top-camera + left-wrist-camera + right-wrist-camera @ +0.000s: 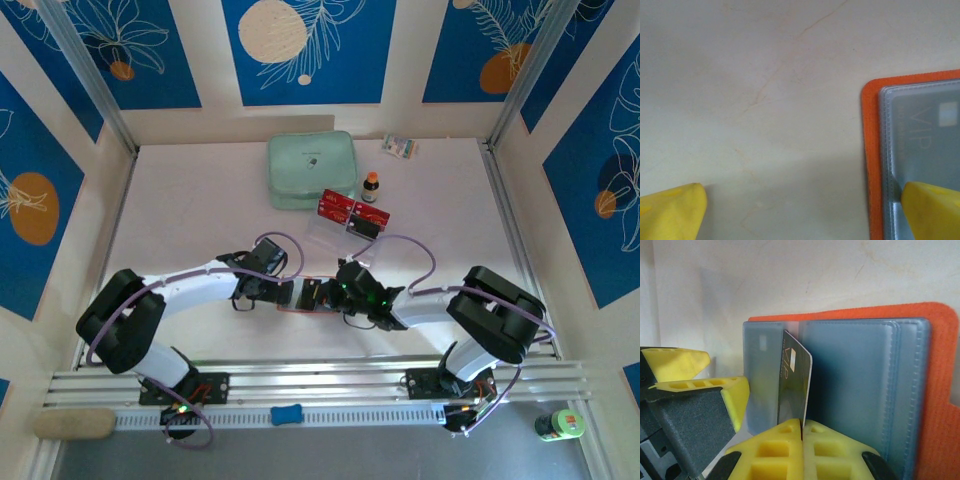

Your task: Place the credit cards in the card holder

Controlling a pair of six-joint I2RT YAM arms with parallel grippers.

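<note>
Right pincer [802, 426]: pinching a black card [795, 382] on edge, lined up to slide into a pocket;
Left pincer [802, 212]: spread, pinning the card holder [872, 165] flat and open

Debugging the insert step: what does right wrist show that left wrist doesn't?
Right wrist: the right gripper shut on a black credit card, standing it on edge over the grey pockets. Left wrist: the left gripper open, one fingertip at the pocket edge, the other over bare table; VIP lettering on a seated card. Shared: the open orange card holder lying flat.
</note>
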